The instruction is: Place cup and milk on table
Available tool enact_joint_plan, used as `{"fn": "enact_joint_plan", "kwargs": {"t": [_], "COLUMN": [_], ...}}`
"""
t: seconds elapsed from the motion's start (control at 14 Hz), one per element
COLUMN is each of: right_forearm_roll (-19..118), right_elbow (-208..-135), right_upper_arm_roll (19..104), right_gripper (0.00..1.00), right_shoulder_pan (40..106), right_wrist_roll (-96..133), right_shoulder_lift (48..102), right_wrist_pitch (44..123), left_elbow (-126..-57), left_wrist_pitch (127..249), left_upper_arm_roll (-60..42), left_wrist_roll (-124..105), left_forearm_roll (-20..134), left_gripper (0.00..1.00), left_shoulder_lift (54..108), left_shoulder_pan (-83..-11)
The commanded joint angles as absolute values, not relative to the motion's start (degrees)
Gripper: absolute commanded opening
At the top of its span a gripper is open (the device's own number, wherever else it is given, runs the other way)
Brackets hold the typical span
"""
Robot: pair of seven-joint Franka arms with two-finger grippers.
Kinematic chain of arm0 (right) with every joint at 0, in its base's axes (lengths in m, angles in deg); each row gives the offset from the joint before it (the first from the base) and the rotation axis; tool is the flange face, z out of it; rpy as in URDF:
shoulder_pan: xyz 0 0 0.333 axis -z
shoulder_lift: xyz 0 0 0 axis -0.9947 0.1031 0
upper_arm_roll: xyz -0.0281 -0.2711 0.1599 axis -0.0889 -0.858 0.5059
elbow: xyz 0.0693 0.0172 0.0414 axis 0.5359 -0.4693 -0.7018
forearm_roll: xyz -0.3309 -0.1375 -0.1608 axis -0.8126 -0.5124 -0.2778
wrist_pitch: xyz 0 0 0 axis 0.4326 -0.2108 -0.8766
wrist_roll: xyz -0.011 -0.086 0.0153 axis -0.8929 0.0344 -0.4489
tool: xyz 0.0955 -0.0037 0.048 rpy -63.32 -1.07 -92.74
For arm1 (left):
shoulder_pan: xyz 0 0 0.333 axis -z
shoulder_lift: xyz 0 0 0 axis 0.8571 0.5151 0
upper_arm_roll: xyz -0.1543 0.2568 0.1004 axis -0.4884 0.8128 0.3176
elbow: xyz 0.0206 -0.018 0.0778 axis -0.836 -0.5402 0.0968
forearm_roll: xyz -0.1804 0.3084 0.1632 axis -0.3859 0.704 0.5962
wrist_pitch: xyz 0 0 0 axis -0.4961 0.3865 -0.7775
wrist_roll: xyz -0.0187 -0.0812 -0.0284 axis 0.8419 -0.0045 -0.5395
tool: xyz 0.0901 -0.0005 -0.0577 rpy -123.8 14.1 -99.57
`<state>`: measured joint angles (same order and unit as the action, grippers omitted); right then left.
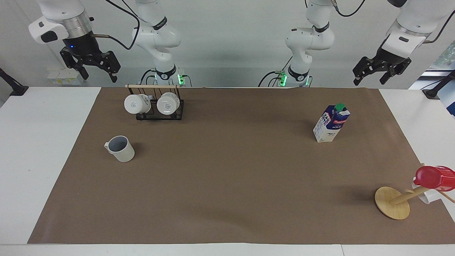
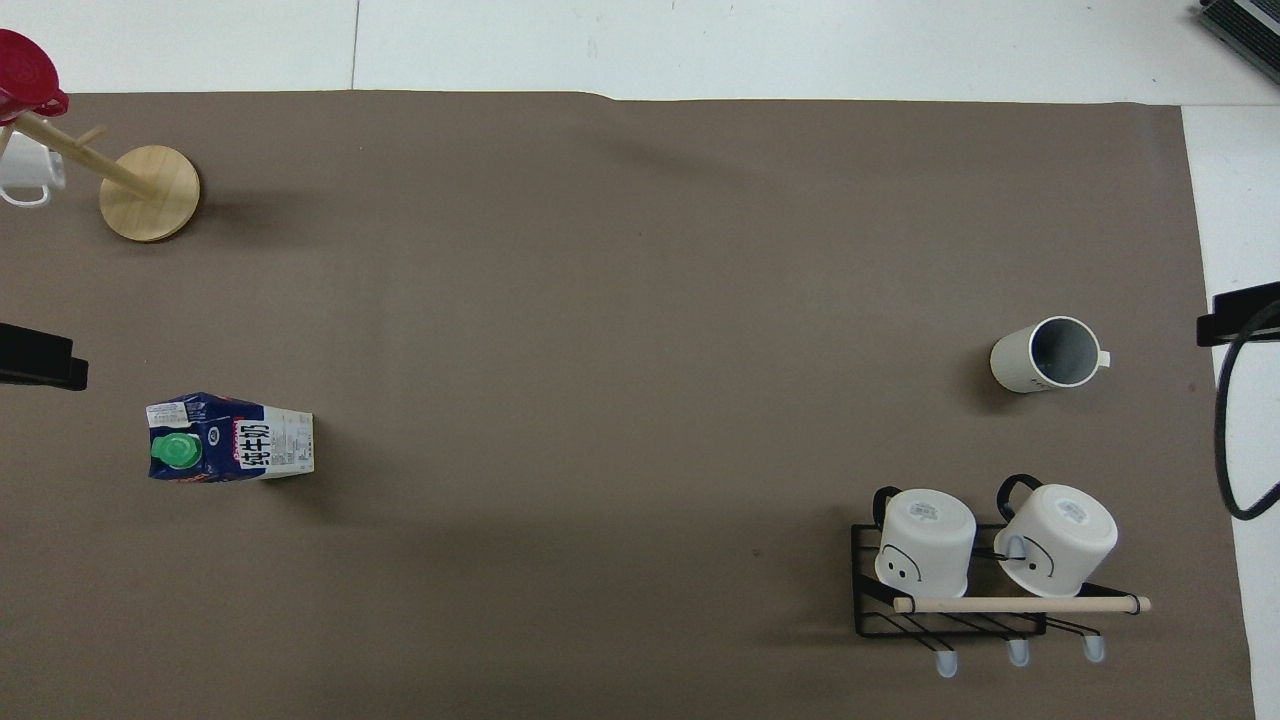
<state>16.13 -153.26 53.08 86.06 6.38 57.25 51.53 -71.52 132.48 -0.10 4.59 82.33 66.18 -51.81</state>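
The cup (image 1: pixel 120 148) stands upright on the brown paper sheet (image 1: pixel 227 185) toward the right arm's end of the tabletop (image 1: pixel 42 149), its grey-blue inside showing and its small handle turned toward the bare white edge. Nothing touches it. Nearer to the robots than the cup sits a black wire rack (image 1: pixel 160 113) with a wooden rod (image 1: pixel 153 86) across its top; two white mugs (image 1: pixel 153 103) lie tipped in it, printed bottoms facing out.

The milk (image 1: pixel 331 123) stands upright toward the left arm's end of the tabletop, well apart from the cup, green cap on its slanted top. It too stands free. Farther from the robots than the milk, near the corner of the paper, a wooden mug tree (image 1: pixel 392 202) with a round base carries a red cup (image 1: pixel 434 177) and a white mug (image 1: pixel 424 195) on its pegs.

The right gripper (image 1: pixel 95 74) hangs high over the right arm's end of the tabletop, farther from the robots than the rack, fingers spread wide with nothing between them. The left gripper (image 1: pixel 369 78) hangs high over the left arm's end of the tabletop, between the milk and the mug tree in depth, its fingers likewise parted and empty.
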Motion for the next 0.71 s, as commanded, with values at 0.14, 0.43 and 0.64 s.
{"fn": "enact_joint_plan", "kwargs": {"t": [0.14, 0.43, 0.64], "right_forearm_roll": [16.6, 16.5, 16.0], "right_elbow": [-155.5, -157.0, -160.9], "right_upper_arm_roll": [53.2, 53.3, 53.3], "right_gripper": [1.00, 1.00, 1.00], "right_shoulder_pan": [86.5, 86.5, 86.5], "right_wrist_roll": [4.6, 2.3, 1.6], "right_shoulder_lift": [55.8, 56.2, 56.2], "right_wrist_pitch": [54.5, 56.7, 61.0], "left_elbow": [-73.6, -74.0, -73.8], "left_wrist_pitch": [134.0, 135.1, 135.1], "left_upper_arm_roll": [-0.4, -0.5, -0.5], "left_wrist_roll": [4.2, 5.0, 4.7], "left_forearm_roll": [79.5, 79.7, 79.7], "left_gripper": [1.00, 1.00, 1.00], "left_shoulder_lift": [64.4, 64.3, 64.4], "left_shoulder_pan": [-51.1, -51.0, -50.6]}}
